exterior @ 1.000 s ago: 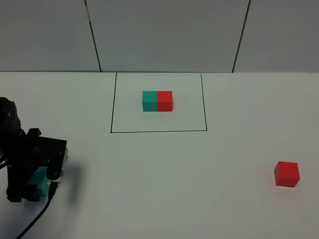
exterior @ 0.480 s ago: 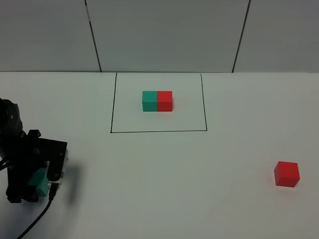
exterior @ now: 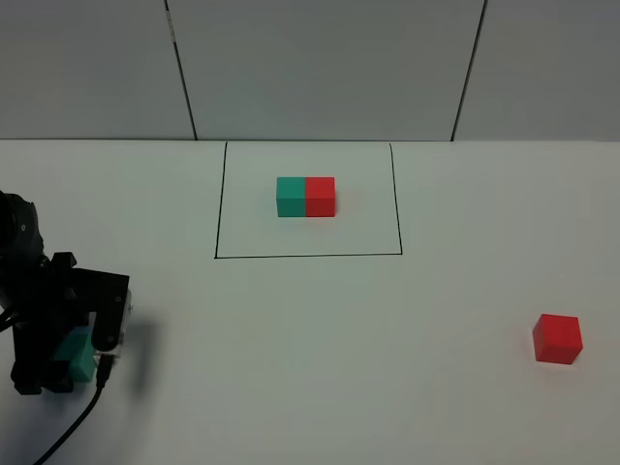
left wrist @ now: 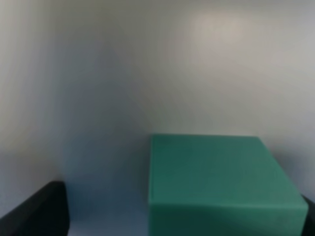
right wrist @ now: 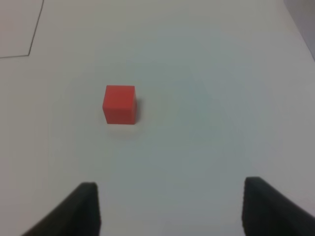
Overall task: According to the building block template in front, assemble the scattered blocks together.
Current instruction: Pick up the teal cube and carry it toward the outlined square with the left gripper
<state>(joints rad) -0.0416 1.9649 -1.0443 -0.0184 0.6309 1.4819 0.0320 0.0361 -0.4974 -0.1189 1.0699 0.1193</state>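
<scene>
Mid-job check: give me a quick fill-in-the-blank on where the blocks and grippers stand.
The scattered block straddled by the open left gripper is coloured ___.
The loose red block lies ___ the drawn frame.
The open right gripper holds ___.
In the template, teal joins ___.
Missing words: teal; outside; nothing; red.

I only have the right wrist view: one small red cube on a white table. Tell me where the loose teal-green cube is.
Observer: The matte teal-green cube sits low on the left of the exterior high view, between the fingers of the left gripper.
Operator: Report whether it is clamped.
Observer: No; the left wrist view shows a gap between one black finger and the cube.
Operator: Give the template's colour order.
Observer: Inside the black drawn rectangle, the joined teal-and-red block template has teal left, red right, seen from the exterior view.
</scene>
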